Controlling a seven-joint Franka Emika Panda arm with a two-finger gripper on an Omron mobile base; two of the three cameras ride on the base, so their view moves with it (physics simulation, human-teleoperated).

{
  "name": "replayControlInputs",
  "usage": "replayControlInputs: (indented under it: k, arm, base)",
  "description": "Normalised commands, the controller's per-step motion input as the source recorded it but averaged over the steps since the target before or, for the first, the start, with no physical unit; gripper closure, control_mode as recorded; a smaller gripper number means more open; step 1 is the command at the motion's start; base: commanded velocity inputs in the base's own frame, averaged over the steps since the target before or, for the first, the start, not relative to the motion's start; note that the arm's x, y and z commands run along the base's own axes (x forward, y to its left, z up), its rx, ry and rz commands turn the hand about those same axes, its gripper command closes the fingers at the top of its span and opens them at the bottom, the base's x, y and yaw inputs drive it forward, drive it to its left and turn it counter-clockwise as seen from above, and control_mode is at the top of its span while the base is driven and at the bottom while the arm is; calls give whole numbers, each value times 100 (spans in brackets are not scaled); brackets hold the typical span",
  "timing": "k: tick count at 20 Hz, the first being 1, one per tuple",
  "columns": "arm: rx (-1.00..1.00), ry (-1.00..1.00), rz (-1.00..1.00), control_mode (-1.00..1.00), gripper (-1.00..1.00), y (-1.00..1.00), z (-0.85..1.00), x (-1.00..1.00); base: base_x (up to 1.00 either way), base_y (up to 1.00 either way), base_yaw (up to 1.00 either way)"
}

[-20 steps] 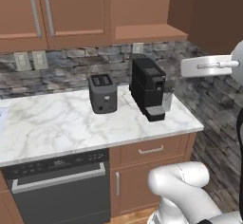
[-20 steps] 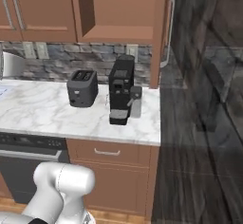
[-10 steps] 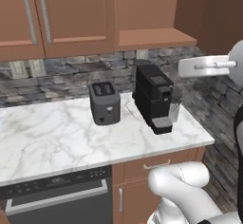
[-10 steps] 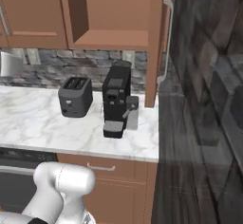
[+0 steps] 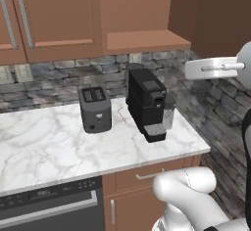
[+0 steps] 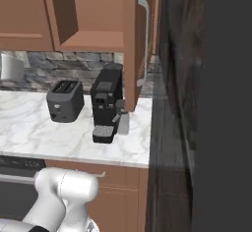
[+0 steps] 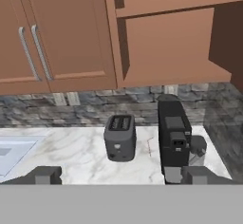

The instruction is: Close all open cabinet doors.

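Since a second ago the base has driven right, so both base views have shifted and the toaster (image 5: 95,109) and coffee machine (image 5: 147,103) sit farther left. Nearest, the gripper (image 7: 116,174) has its fingers spread wide, holding nothing. Beyond on the marble counter (image 5: 44,147) stand both appliances. Farther up, the open cabinet door (image 6: 139,39) juts toward the robot at the right; closed cabinet doors (image 7: 52,33) lie left.
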Motion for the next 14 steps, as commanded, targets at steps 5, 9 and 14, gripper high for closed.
replayControlInputs:
  k: [5, 9, 14]
  arm:
    - [0, 0, 0, 100, -100, 0, 0, 0]
    - [0, 0, 0, 100, -100, 0, 0, 0]
    - [0, 0, 0, 100, -100, 0, 0, 0]
  base:
    - [43, -7, -1]
    - [50, 0, -1]
    - [34, 0, -1]
